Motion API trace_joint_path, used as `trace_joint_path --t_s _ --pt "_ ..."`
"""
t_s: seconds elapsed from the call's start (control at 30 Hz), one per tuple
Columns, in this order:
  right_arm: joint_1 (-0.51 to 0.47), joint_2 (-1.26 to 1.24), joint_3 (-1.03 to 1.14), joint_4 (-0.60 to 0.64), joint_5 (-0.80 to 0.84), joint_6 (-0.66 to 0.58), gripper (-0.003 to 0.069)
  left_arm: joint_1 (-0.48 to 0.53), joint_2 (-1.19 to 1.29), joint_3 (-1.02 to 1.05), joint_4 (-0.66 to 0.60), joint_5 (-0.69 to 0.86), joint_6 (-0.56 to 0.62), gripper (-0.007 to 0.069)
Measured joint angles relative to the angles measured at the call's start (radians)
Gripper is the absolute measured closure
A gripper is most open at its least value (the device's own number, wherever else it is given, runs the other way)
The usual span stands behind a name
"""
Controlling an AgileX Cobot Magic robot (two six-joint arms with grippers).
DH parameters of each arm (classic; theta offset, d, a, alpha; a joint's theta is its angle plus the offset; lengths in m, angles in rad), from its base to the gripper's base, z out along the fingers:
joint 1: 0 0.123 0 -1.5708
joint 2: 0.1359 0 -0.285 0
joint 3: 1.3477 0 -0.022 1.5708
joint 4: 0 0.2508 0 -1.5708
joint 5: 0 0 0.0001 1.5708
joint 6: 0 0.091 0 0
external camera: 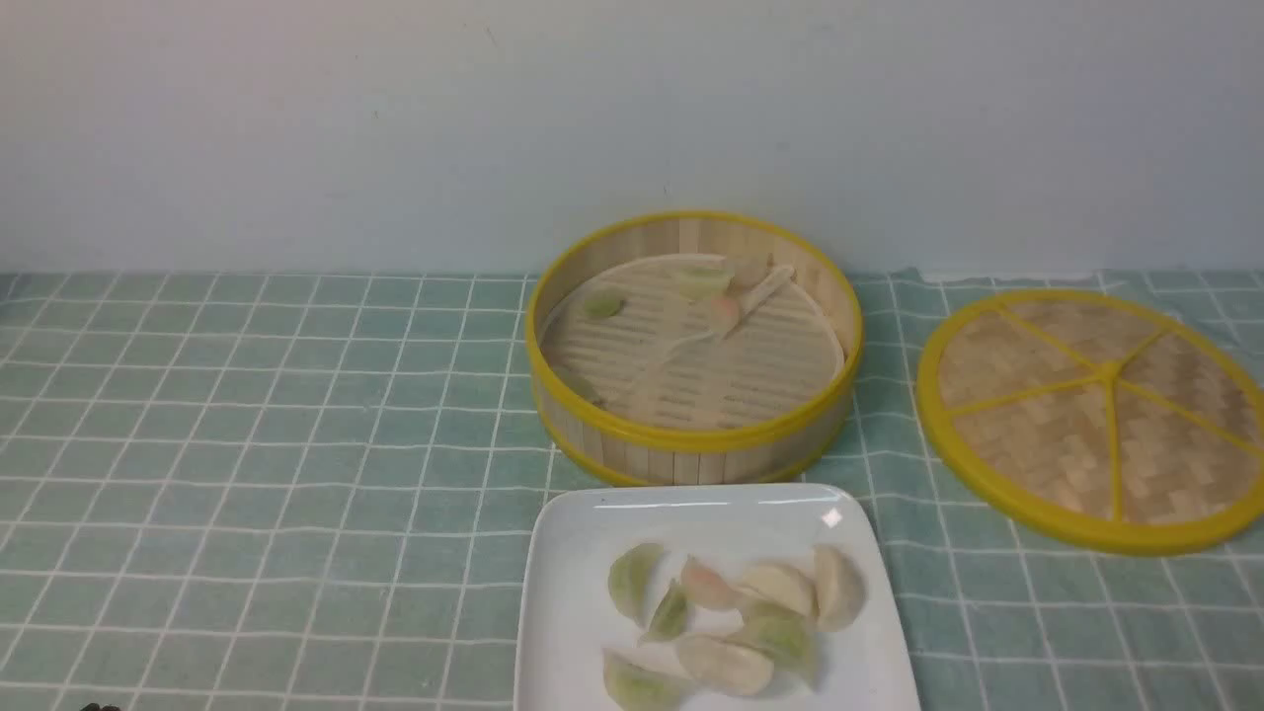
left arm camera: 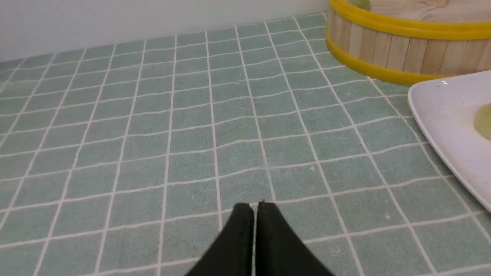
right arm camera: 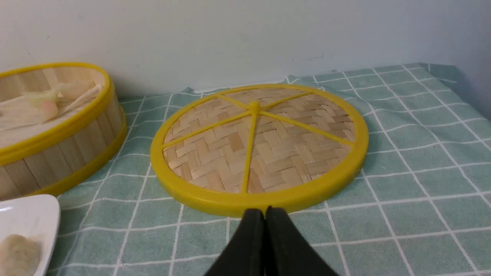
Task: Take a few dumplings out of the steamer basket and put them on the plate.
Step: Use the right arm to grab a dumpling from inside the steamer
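Dumplings [external camera: 780, 590] in green, pink and cream lie clustered on the white square plate [external camera: 568, 612], which sits just in front of the steamer basket [external camera: 691, 459]. A few more rest on the basket's slotted liner [external camera: 711, 380]. A woven yellow-spoked lid [external camera: 1096, 415] lies flat to the basket's right on the checked green tablecloth [external camera: 247, 444]. The left gripper [left arm camera: 255, 209] hangs over the cloth, fingers pressed together and empty. The right gripper [right arm camera: 264, 214], likewise closed on nothing, is near the lid's rim.
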State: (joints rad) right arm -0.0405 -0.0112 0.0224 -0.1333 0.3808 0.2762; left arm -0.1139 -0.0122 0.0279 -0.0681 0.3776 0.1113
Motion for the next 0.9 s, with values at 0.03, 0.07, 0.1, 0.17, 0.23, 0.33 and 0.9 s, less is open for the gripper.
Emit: trace_joint_path --t_s 0.03,0.07,0.1,0.17,0.23,0.33,0.9 --pt "0.000 0.000 0.000 0.000 0.000 0.000 0.0673 0.000 0.000 0.000 0.000 0.000 0.000 0.0631" --pt "0.000 0.000 0.000 0.000 0.000 0.000 0.0673 0.000 0.000 0.000 0.000 0.000 0.000 0.0631" --pt "0.000 0.000 0.000 0.000 0.000 0.000 0.0673 0.000 0.000 0.000 0.000 0.000 0.000 0.0631" --pt "0.000 0.000 0.000 0.000 0.000 0.000 0.0673 0.000 0.000 0.000 0.000 0.000 0.000 0.0631" --pt "0.000 0.000 0.000 0.000 0.000 0.000 0.0673 0.000 0.000 0.000 0.000 0.000 0.000 0.0631" --pt "0.000 0.000 0.000 0.000 0.000 0.000 0.0673 0.000 0.000 0.000 0.000 0.000 0.000 0.0631" --pt "0.000 -0.001 0.006 0.232 -0.253 0.158 0.0673 0.000 0.000 0.000 0.000 0.000 0.000 0.0631"
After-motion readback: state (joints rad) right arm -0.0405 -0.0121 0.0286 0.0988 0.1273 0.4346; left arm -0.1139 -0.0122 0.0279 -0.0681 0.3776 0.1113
